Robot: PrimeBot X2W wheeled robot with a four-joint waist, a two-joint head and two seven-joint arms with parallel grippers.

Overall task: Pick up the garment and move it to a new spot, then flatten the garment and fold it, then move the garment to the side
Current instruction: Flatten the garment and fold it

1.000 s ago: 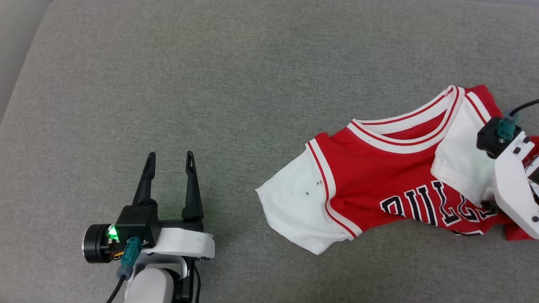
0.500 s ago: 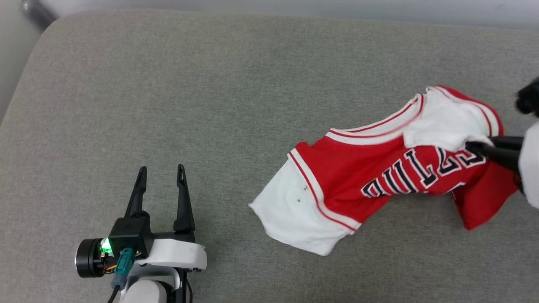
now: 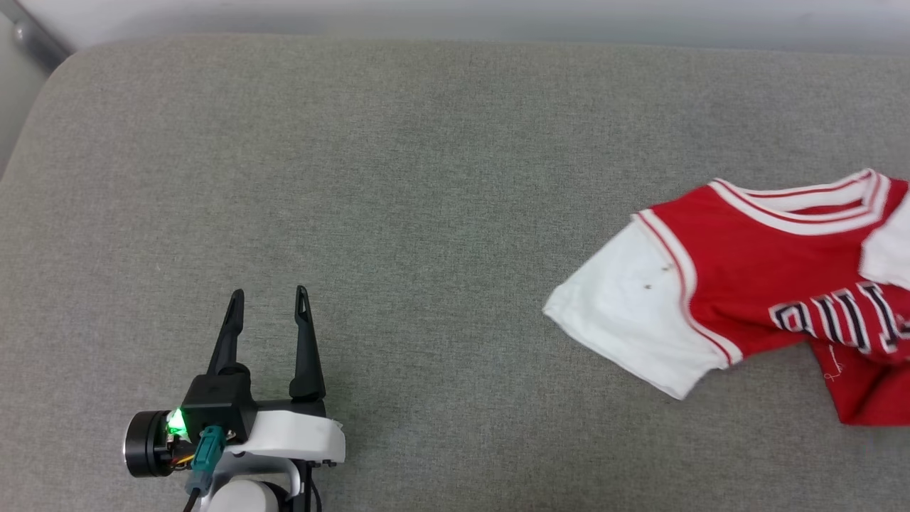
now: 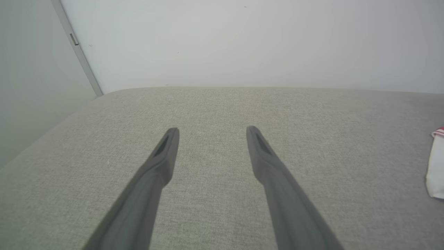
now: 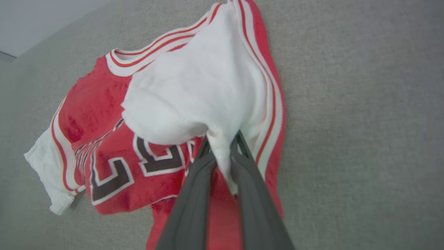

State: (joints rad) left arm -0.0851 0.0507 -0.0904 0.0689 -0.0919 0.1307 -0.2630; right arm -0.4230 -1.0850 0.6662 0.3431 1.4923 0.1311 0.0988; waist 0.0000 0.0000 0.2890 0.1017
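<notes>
The garment, a red jersey with white sleeves and black-and-white lettering, lies crumpled at the right edge of the head view, partly cut off. In the right wrist view my right gripper is shut on a white sleeve of the garment, the cloth pinched between its two dark fingers and bunched up above the surface. My left gripper stands open at the lower left, far from the garment, with nothing between its fingers. In the left wrist view the left gripper points over bare fabric, and the garment's white edge shows at the far right.
The grey fabric surface spreads wide to the left and middle. Its rounded back edge meets a pale wall, and a corner with a grey strip lies at the far left.
My right gripper shut on the white sleeve and pulled the garment up and rightward, leaving the head view. The head camera has shifted too. The left gripper stayed put, open.
</notes>
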